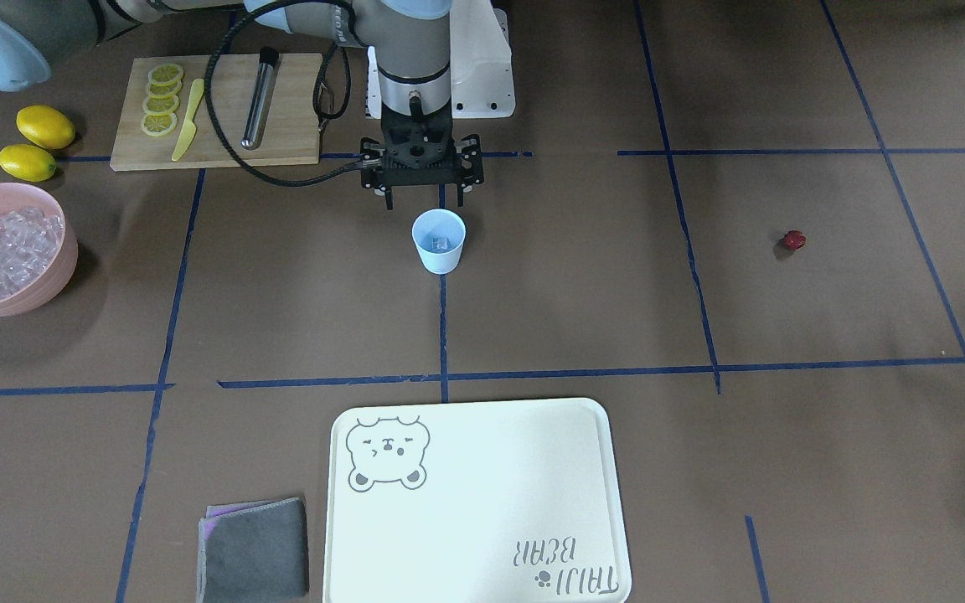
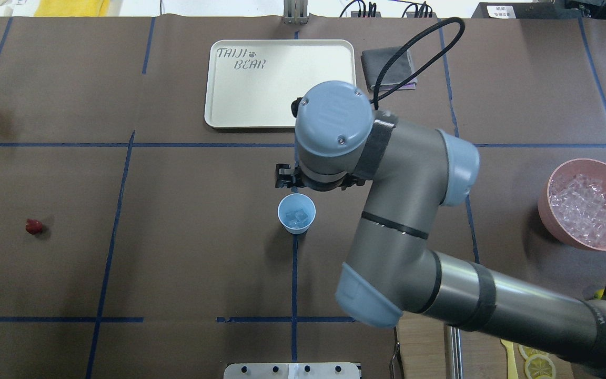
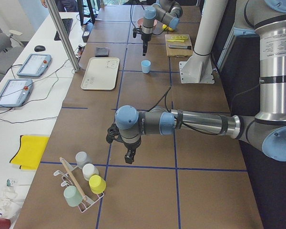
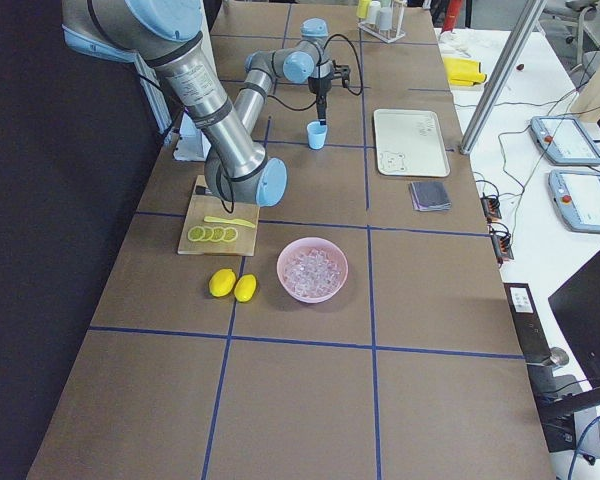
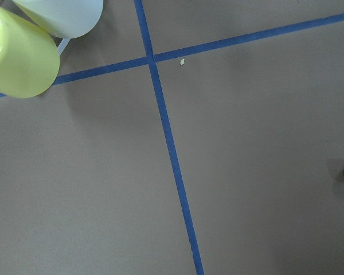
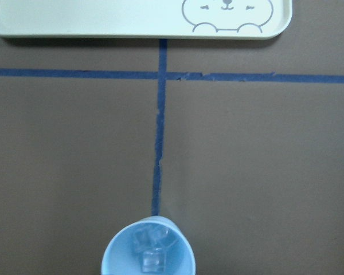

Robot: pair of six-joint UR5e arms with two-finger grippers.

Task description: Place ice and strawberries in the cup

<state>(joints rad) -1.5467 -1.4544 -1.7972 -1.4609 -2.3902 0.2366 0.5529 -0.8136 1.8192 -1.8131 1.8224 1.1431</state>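
Three or so cubes of ice (image 6: 152, 252) lie in the bottom of the cup (image 1: 439, 243), which stands upright mid-bench on a blue tape line. I judge the berry half of the job not yet begun. The strawberry (image 1: 793, 241) sits alone on bare bench, well apart from the cup, out on the robot's left.

The right hand (image 1: 424, 203) hovers just above the cup, on the robot's side of it, fingers spread wide and holding nothing. The left hand (image 3: 129, 160) hangs high at the far left end of the bench, near a rack of cups (image 3: 83, 188). Only the side camera shows it, so I cannot tell whether it is open.

My worries:
- The berry is small, round and glossy. An off-centre pinch could squirt it away or set it rolling.
- The cup looks light, so a finger clipping its rim on the way in could tip it and spill the ice.
- If the right arm is over the cup when the left arrives, the two may clash.
- A high drop could bounce the berry off the ice and out.
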